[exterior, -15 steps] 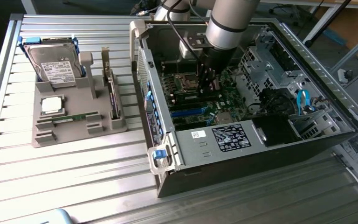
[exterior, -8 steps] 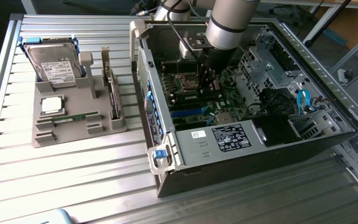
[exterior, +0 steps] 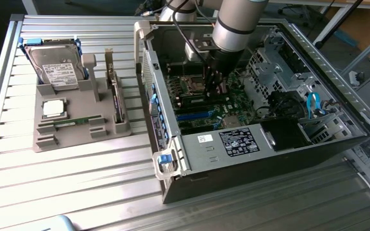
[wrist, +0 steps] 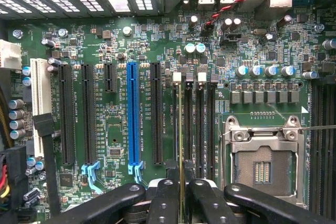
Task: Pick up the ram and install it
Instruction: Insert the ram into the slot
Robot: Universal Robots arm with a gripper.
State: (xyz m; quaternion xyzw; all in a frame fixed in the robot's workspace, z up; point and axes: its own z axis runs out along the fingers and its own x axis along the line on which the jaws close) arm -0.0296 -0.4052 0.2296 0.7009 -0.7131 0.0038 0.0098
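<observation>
The claw (wrist: 181,195) is clenched on the ram (wrist: 180,129), which is seen edge-on in the wrist view as a thin line running between the fingers (wrist: 164,203) and over the memory slots (wrist: 193,124) beside the processor socket (wrist: 261,169). In the exterior view the arm (exterior: 236,24) is reached down into the open case (exterior: 262,139), with the claw (exterior: 212,86) low over the board (exterior: 201,103); the ram itself cannot be made out there.

The step in hand is judged to be the seating of the stick in its slot. For this to be done well, the ram's edge should be kept parallel to the slot's length and centred over it, not over the neighbouring slot just beside it. Whether the edge is already in the slot cannot be told. The stick should be held upright, so that both ends are pressed down evenly; a tilt would likely jam one end. The white end latches (wrist: 177,77) should be open before pressure is applied. The socket and the capacitors (wrist: 265,70) nearby should be kept clear of the fingers.

On the table (exterior: 75,168), a tray (exterior: 44,139) with a second stick (exterior: 75,121), a chip (exterior: 53,108) and a drive (exterior: 56,67) is left well apart.
</observation>
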